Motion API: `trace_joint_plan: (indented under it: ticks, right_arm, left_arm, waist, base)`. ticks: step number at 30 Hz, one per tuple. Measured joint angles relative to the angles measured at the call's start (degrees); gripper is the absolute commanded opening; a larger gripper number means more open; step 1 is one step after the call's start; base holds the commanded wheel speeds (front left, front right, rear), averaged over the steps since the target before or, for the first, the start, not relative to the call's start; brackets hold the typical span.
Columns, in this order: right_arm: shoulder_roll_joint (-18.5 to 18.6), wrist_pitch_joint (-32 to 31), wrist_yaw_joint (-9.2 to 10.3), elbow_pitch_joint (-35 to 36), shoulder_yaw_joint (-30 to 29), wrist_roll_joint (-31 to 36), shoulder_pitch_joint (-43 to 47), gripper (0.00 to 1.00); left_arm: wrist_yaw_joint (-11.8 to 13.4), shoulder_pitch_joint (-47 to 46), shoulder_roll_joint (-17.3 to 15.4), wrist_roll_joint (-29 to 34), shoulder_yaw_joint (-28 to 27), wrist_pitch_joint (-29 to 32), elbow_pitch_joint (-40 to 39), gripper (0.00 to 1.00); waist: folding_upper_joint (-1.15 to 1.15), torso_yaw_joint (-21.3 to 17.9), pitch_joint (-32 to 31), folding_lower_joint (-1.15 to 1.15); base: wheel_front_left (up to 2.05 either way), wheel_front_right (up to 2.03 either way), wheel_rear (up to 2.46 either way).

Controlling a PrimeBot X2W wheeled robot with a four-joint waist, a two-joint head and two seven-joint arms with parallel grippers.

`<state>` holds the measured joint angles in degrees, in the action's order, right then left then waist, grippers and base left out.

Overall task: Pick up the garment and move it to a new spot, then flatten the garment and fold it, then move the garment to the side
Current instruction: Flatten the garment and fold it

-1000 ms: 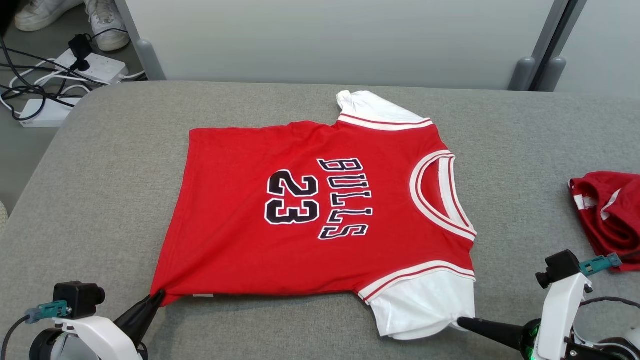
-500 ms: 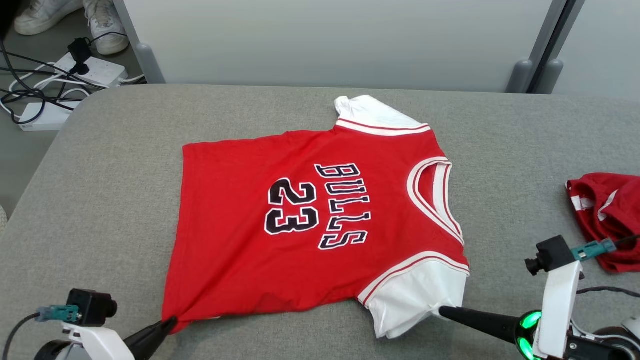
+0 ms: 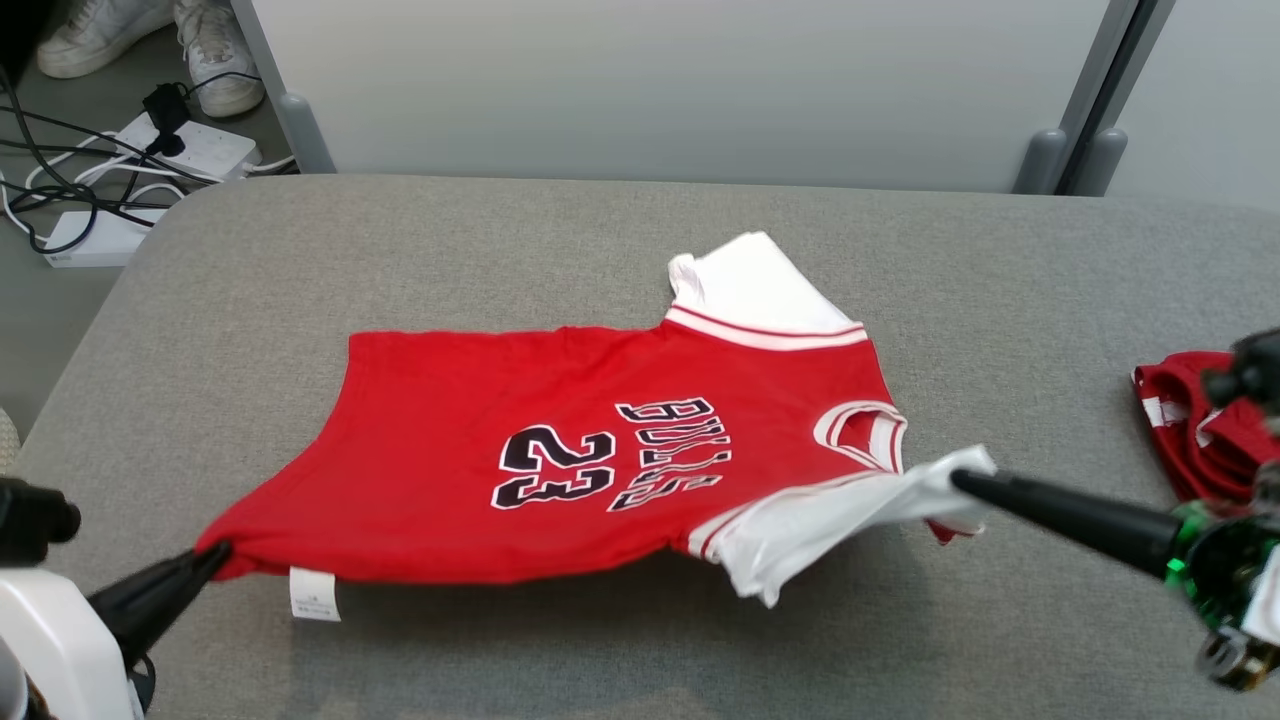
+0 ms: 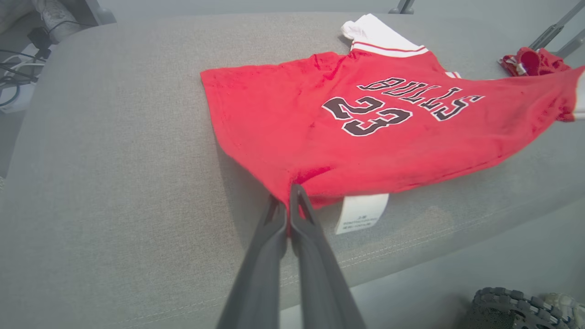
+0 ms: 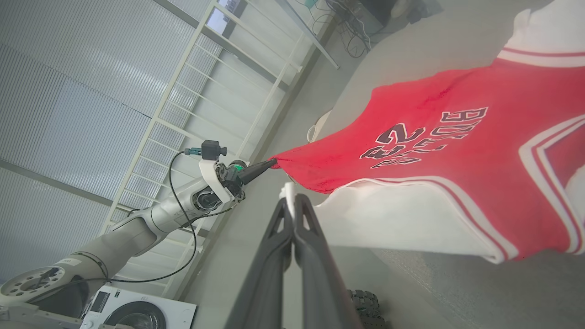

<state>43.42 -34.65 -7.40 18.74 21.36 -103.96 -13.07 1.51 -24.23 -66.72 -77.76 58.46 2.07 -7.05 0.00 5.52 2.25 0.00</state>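
**Item count**
- Garment (image 3: 560,440): one red jersey printed "BULLS 23" in black with white outlines, with two white sleeves and one white label (image 3: 313,595) hanging under the hem.
- Hands: two.
- Other cloth: one second red garment (image 3: 1175,430), crumpled, at the robot's right end of the table (image 3: 500,230), well apart from the jersey.
- Off the table, on the floor at the far left: two white shoes (image 3: 150,40), one white power strip (image 3: 205,150) and a tangle of cables.

**Garment position and orientation**
- The garment lies print side up near the middle of the table.
- Its long axis, hem to neckline, runs across the head view. The hem points to the robot's left; the neckline (image 3: 865,435) points to the robot's right.
- The far edge and the far sleeve (image 3: 750,290) rest on the table. The near edge is raised clear of the surface and casts a shadow beneath it.

**Left hand**
- The left hand (image 3: 215,553) has its two fingers pressed together on the near hem corner of the garment. The left wrist view confirms the pinch (image 4: 292,192), with the label (image 4: 361,212) hanging just beside the fingertips.

**Right hand**
- The right hand (image 3: 960,478) has its fingers closed on the edge of the near sleeve (image 3: 830,525), holding it above the table. In the right wrist view a sliver of white cloth shows between the fingertips (image 5: 290,194), and the left hand (image 5: 269,163) appears gripping the red corner opposite.
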Motion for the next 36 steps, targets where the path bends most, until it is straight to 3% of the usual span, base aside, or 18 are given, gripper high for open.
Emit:
trace_joint_plan:
  ticks: [3,9,13,16,21,24,27,31,32,33,36]
  right_arm:
    - [3.3,1.8,0.0,2.0,-1.0,-1.0,-3.0,0.0]
    - [4.1,5.1,0.0,0.5,1.8,-1.1,-12.4,0.0]
    - [2.8,4.2,0.0,-5.9,9.6,2.2,-17.8,0.0]
    - [-0.3,4.0,0.0,-12.0,14.4,5.6,-22.3,0.0]
    - [-6.8,3.1,0.0,-24.7,19.9,11.8,-32.0,0.0]
    - [-12.8,3.8,0.0,-36.0,20.3,14.8,-39.7,0.0]
    - [-19.8,11.9,0.01,-49.1,17.9,21.2,-50.6,0.0]
    - [-25.8,34.3,0.19,-61.1,10.1,32.1,-68.9,0.0]
    - [-26.4,39.1,0.18,-62.2,8.4,33.6,-73.0,0.0]
    - [-26.7,40.9,0.18,-62.4,7.5,34.2,-76.2,0.0]
    - [-27.3,41.6,0.18,-61.9,8.1,34.4,-79.1,0.0]
  left_arm:
    - [0.2,-1.9,-2.1,-0.2,-1.3,0.7,-3.5,0.0]
    - [-0.7,-7.5,-1.6,1.3,-2.6,4.9,-5.7,0.0]
    - [-4.6,-11.1,4.6,0.5,-1.6,10.2,-3.8,0.0]
    - [-6.6,-13.9,9.5,0.8,0.1,14.2,1.0,0.0]
    - [-8.3,-19.2,17.7,-2.3,1.9,21.4,11.3,0.0]
    - [-8.6,-23.4,22.4,-4.7,2.2,26.0,19.4,0.0]
    - [-8.6,-32.0,25.8,-1.0,-0.6,20.4,28.9,0.0]
    - [-8.8,-49.7,31.2,11.4,-9.6,-7.6,36.2,0.0]
    - [-8.8,-53.9,31.7,13.3,-9.7,-11.6,36.2,0.0]
    - [-8.8,-56.8,32.5,15.4,-10.6,-15.2,36.3,0.0]
    - [-8.9,-58.3,33.4,15.8,-9.6,-16.5,35.7,0.0]
  waist:
    - [0.0,-0.2,0.3,0.0]
    - [0.0,-0.8,1.9,0.0]
    - [0.0,-0.9,3.6,0.0]
    - [0.0,-0.9,5.3,0.0]
    - [0.0,-0.8,9.5,0.0]
    - [0.0,-0.8,12.9,0.0]
    - [0.0,-0.9,16.7,0.0]
    - [0.0,-1.5,21.3,0.0]
    - [0.0,-1.7,22.1,0.0]
    - [0.0,-2.0,22.6,0.0]
    - [0.0,-3.3,22.9,0.0]
  base:
    - [0.0,0.0,0.0]
    - [0.0,0.0,0.0]
    - [0.0,0.0,0.0]
    - [0.0,0.0,0.0]
    - [0.0,0.0,0.0]
    - [0.0,0.0,0.0]
    - [0.0,0.0,0.0]
    - [0.0,0.0,0.0]
    - [0.0,0.0,0.0]
    - [0.0,0.0,0.0]
    - [0.0,0.0,0.0]
